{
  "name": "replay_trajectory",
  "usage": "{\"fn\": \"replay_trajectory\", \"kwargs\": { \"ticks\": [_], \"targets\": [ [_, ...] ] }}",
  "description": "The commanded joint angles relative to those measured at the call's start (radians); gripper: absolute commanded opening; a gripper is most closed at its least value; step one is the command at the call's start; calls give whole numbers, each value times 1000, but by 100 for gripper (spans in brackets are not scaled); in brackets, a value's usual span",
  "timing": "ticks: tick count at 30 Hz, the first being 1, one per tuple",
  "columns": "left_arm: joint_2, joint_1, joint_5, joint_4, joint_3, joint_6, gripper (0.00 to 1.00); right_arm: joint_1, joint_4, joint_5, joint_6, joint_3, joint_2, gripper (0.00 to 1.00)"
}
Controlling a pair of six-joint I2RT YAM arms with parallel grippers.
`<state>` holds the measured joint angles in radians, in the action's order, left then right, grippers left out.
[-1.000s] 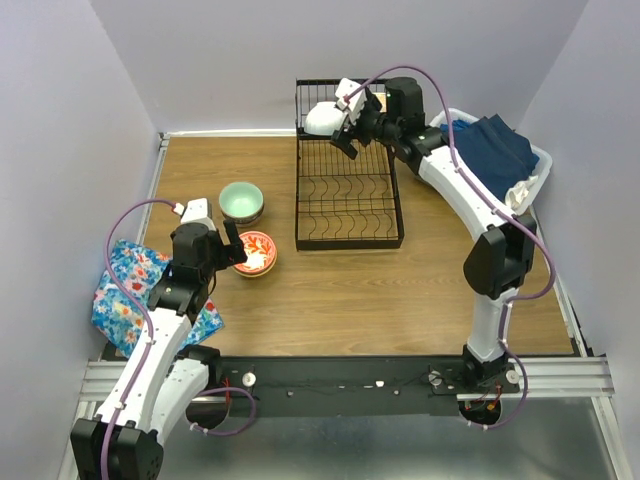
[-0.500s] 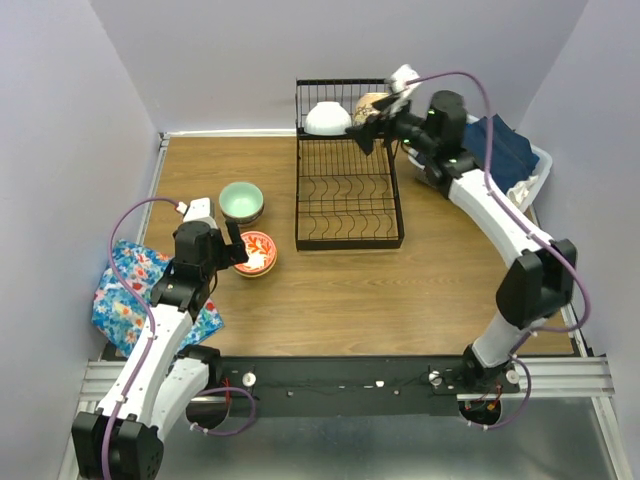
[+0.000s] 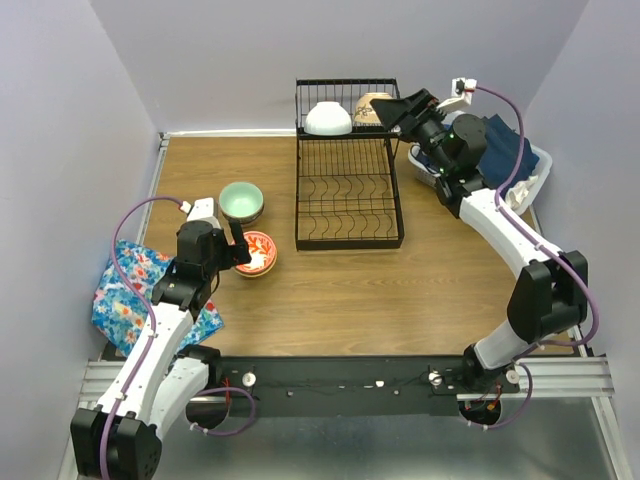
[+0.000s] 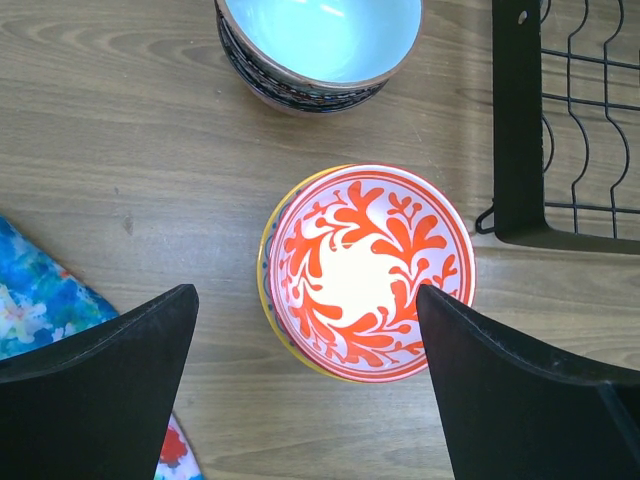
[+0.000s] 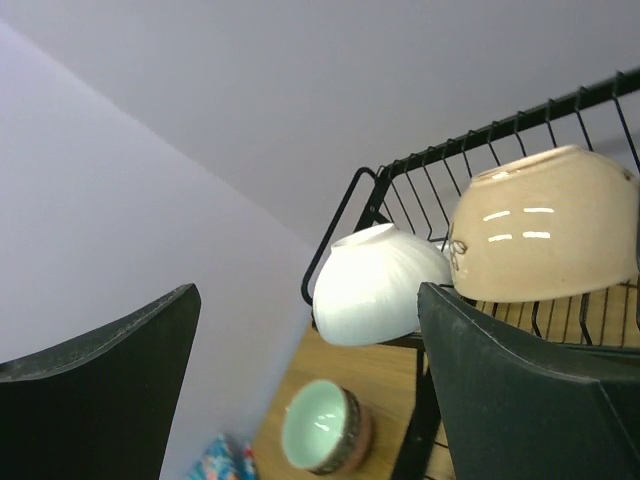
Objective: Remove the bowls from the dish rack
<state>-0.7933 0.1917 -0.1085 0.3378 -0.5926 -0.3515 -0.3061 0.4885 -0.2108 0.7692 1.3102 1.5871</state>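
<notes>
Over the last second the right gripper [image 3: 396, 108] has left the white bowl [image 3: 327, 119] and swung right along the raised shelf of the dish rack [image 3: 348, 195]. It now sits at the shelf's right end, just beside the beige bowl [image 5: 540, 225], while the left arm has hardly shifted. Both bowls rest rim-down on that shelf, side by side and close enough that I cannot tell whether they touch. The lower tray holds nothing. The right jaws stand wide apart and grasp nothing. The left gripper [image 3: 238, 252] is likewise spread and empty, above the red-patterned bowl [image 4: 365, 265], which tops a small stack on the table [image 3: 420, 290]. A mint bowl [image 4: 320, 40] tops another stack just behind it. The step in hand looks like drawing the right gripper back from the shelf. To do it well, the fingers should probably stay open as they back away. They need to stay clear of the shelf wires and avoid nudging the white bowl. Closing should wait until the jaws are well away from both bowls.
</notes>
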Motion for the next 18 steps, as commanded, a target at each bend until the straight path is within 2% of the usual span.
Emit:
{"fn": "replay_trajectory", "kwargs": {
  "ticks": [1, 7, 11, 18],
  "targets": [
    [5, 11, 16, -17, 7, 2, 99, -19, 10, 237, 255, -38, -19, 96],
    [8, 18, 13, -19, 7, 3, 99, -57, -2, 353, 360, -26, 37, 92],
    [14, 20, 9, -19, 8, 2, 99, -105, 5, 491, 386, -12, 79, 91],
    [20, 18, 4, -19, 8, 3, 99, -128, 24, 616, 461, -11, 134, 89]
  ]
}}
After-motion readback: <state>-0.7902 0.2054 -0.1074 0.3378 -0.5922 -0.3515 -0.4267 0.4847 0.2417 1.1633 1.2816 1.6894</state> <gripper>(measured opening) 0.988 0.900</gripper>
